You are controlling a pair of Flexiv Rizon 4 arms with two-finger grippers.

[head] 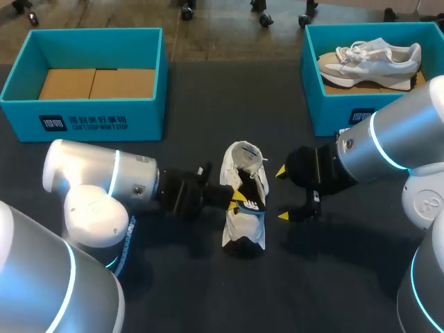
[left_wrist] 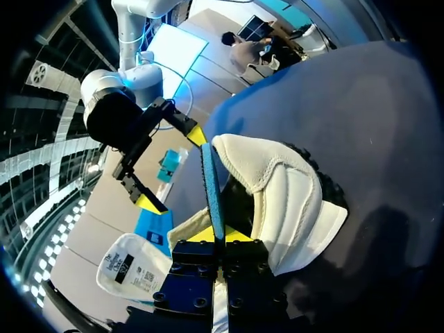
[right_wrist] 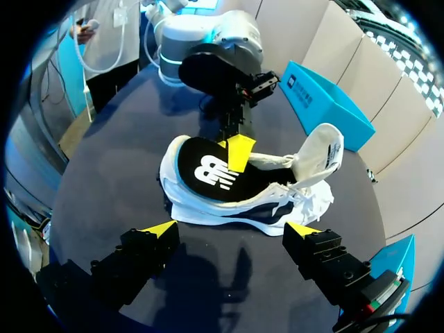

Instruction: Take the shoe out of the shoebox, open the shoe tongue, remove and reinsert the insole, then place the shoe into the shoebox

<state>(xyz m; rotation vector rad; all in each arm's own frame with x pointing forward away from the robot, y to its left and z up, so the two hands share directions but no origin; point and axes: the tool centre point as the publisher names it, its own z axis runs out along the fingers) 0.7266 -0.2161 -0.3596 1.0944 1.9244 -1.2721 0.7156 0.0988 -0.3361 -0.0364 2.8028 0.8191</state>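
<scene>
A white shoe (head: pixel 241 232) stands on its sole on the dark table, its tongue (right_wrist: pixel 322 149) folded open. The insole (right_wrist: pixel 208 173), black on top with a white logo and blue at its edge (left_wrist: pixel 212 187), stands partly out of the shoe's opening. My left gripper (head: pixel 241 199) comes in from the left and is shut on the insole's edge; in its own wrist view, the gripper (left_wrist: pixel 216 236) has the thin blue edge rising from between its fingers. My right gripper (head: pixel 282 193) hangs open just right of the shoe, holding nothing. In the right wrist view this gripper (right_wrist: pixel 232 229) faces the sole's side, a short gap away.
A teal shoebox (head: pixel 83 114) with cardboard on its floor stands at the back left. A second teal shoebox (head: pixel 333 111) at the back right holds another white shoe (head: pixel 371 62). Bare table lies in front of the shoe and between the boxes.
</scene>
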